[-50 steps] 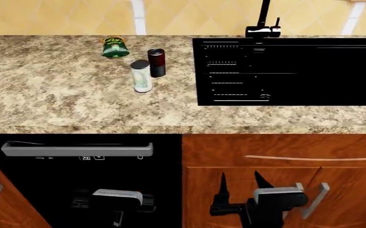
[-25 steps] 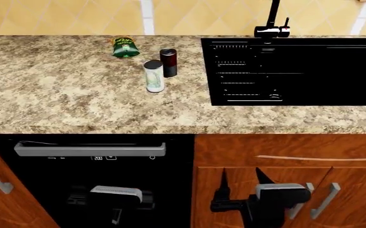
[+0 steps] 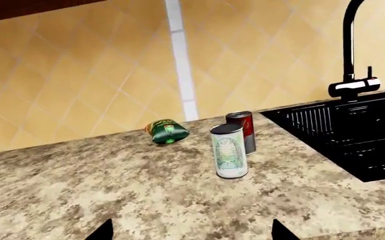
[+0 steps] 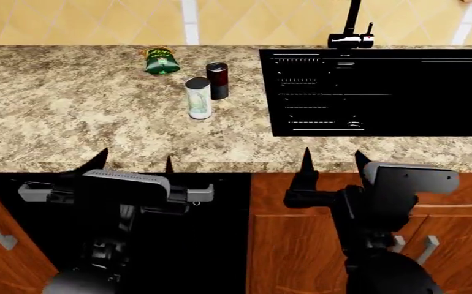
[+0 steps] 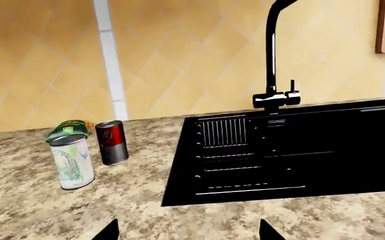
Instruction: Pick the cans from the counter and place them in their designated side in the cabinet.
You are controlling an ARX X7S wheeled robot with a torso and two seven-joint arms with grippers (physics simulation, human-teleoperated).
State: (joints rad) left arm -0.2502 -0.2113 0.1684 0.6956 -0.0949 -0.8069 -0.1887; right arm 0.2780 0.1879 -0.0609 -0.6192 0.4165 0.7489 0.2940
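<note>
Two cans stand upright on the speckled granite counter (image 4: 72, 116), close together and left of the sink. The white can (image 4: 198, 98) (image 3: 229, 151) (image 5: 71, 161) is nearer the front. Just behind it, to the right, stands the dark can (image 4: 217, 81) (image 3: 242, 132) (image 5: 112, 142). My left gripper (image 4: 133, 160) (image 3: 191, 232) is open at the counter's front edge, well short of the cans. My right gripper (image 4: 333, 159) (image 5: 189, 231) is open too, at the front edge before the sink. Neither holds anything. Wooden cabinet fronts (image 4: 277, 257) under the counter are shut.
A green chip bag (image 4: 160, 61) lies behind the cans near the tiled wall. The black sink (image 4: 383, 92) with its faucet (image 4: 350, 33) fills the counter's right side. A black appliance with a silver handle (image 4: 40, 191) sits below my left arm.
Both arms have risen from low in front of the cabinets up to the counter's front edge. The cans have not moved on the counter.
</note>
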